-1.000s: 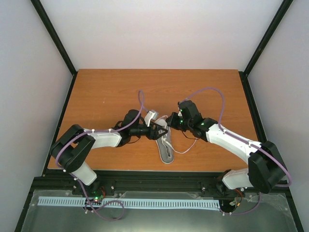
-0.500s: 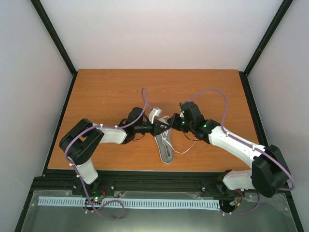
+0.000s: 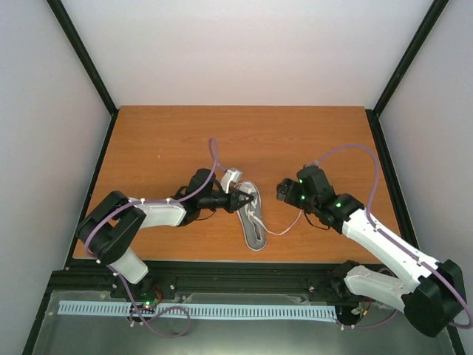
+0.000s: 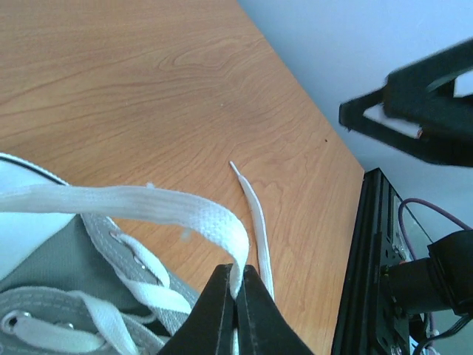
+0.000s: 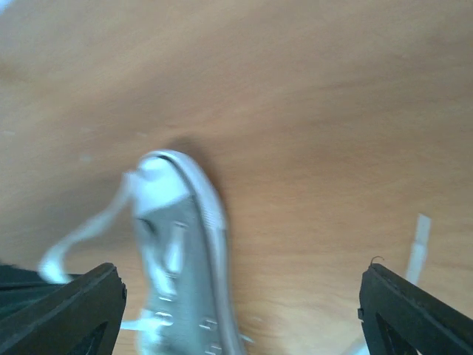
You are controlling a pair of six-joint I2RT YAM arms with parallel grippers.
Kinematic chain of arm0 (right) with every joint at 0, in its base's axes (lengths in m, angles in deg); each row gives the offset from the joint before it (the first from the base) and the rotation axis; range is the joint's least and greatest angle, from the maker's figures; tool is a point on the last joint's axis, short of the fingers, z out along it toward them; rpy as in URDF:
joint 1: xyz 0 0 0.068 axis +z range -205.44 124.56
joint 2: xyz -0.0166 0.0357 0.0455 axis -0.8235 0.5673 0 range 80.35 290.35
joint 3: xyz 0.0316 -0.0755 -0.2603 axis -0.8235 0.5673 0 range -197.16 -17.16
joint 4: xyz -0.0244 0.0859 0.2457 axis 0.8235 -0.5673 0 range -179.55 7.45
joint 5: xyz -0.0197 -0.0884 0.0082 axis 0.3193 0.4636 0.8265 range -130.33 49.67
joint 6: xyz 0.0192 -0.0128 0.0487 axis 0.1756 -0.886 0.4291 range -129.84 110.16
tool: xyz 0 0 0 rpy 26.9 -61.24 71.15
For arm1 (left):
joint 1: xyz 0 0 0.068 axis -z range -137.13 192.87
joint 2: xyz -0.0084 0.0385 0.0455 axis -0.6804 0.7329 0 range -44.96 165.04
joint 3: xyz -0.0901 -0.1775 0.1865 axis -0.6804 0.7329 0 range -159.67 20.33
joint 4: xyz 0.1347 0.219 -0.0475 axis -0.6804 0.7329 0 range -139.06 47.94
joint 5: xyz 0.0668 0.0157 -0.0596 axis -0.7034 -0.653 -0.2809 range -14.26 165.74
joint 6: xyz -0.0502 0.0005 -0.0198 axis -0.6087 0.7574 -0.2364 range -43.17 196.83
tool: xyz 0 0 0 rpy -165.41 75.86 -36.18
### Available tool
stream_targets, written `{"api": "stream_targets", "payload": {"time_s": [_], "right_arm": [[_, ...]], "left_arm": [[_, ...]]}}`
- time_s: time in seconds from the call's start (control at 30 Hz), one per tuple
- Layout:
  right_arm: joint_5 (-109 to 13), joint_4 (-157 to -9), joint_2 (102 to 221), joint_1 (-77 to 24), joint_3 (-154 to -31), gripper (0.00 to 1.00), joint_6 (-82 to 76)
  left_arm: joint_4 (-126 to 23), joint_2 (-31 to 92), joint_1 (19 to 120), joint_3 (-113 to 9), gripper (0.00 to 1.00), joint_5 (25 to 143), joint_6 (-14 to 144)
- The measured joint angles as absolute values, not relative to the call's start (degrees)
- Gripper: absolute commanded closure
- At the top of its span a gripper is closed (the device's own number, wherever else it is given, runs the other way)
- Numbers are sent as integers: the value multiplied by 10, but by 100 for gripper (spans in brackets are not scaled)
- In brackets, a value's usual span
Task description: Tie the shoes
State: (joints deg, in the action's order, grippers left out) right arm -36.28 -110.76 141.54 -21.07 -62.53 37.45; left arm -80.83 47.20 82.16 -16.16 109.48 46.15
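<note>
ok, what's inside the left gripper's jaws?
A white lace, pinched at the tips of the shut left gripper; it loops back to the grey sneaker. The stretch of lace inside the pinch is covered by the fingers.

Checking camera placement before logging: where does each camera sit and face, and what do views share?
Top: above and behind the robot, looking down on table; left arm and right arm show.
Left wrist: on left arm, looking along the shut left tool pinching a lace.
Right wrist: on right arm, looking down through the open right tool.
Shared: all see the shoe.
</note>
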Motion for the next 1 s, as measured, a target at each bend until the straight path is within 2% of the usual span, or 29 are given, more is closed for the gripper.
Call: {"api": "stream_targets", "payload": {"time_s": [0.2,0.6,0.73,0.9,1.0], "right_arm": [[-345,-1164,1404,-224,-542,16,392],[-350,-1155,1531,-224,-536,43,388],[-350,-1140,1551,-224,-535,49,383],[-349,-1122,1581,-224,-535,51,379],[-348,-1116,1595,-224,-535,63,377]], "left_arm": [[-768,452,822,-158,99,1098,466],[-732,439,822,-154,98,1114,497],[-730,439,822,-154,98,1125,505],[-723,439,822,-154,98,1129,516],[-717,439,822,-154,98,1129,522]]}}
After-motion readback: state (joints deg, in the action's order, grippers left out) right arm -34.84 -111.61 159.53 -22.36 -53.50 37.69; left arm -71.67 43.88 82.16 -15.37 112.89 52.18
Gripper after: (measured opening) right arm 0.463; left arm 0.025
